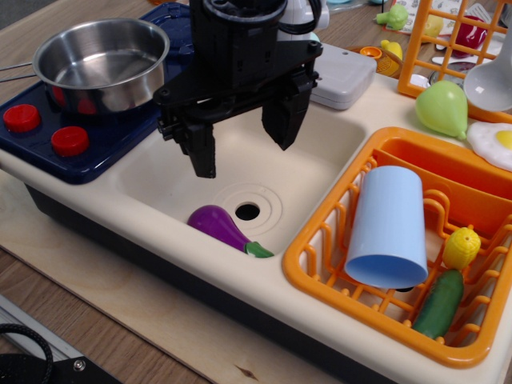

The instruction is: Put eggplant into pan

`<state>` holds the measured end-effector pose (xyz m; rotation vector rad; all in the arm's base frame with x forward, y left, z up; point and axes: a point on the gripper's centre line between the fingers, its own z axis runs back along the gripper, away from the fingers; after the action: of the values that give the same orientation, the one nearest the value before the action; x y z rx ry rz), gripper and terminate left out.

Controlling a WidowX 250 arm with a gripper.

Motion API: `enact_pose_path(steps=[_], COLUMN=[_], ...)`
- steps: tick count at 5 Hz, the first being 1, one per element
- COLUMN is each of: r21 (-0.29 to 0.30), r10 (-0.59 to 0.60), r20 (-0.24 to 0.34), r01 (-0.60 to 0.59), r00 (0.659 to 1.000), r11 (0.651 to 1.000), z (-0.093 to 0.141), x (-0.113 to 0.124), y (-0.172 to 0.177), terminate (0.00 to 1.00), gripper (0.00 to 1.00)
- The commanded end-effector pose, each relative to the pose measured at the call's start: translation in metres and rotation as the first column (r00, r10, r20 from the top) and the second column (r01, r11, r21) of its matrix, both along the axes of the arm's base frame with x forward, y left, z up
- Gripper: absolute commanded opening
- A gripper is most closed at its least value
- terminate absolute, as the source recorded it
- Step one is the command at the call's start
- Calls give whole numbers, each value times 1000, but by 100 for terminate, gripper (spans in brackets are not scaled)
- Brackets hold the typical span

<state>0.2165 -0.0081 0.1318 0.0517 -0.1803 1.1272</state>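
Observation:
The purple eggplant [222,226] with a green stem cap lies on its side on the floor of the cream sink [160,180], beside the drain hole, stem pointing right. The shiny steel pan [102,62] stands empty on the dark blue toy stove at the upper left, its wire handle pointing left. My black gripper [243,144] hangs open and empty over the sink, above and slightly behind the eggplant, not touching it.
An orange dish rack [320,240] at the right holds a light blue cup [389,227], a dark green cucumber [439,304] and a yellow corn piece [462,248]. Red stove knobs [70,141] sit front left. A green pear [442,109], a fried egg [496,144] and a grey block [344,76] lie behind.

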Motion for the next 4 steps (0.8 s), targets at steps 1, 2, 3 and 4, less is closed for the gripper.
enact_pose_path(steps=[1, 2, 3, 4], r21=[0, -80, -108, -125], r10=[0, 15, 17, 26], r20=[0, 1, -4, -8], r01=[0, -15, -17, -27], r00=[1000, 1000, 1000, 1000], r11=[1000, 997, 994, 992], z=[0, -19, -30, -43], x=[0, 3, 4, 1], y=[0, 8, 13, 18], terminate=[0, 0, 0, 0], gripper=[100, 100, 100, 100])
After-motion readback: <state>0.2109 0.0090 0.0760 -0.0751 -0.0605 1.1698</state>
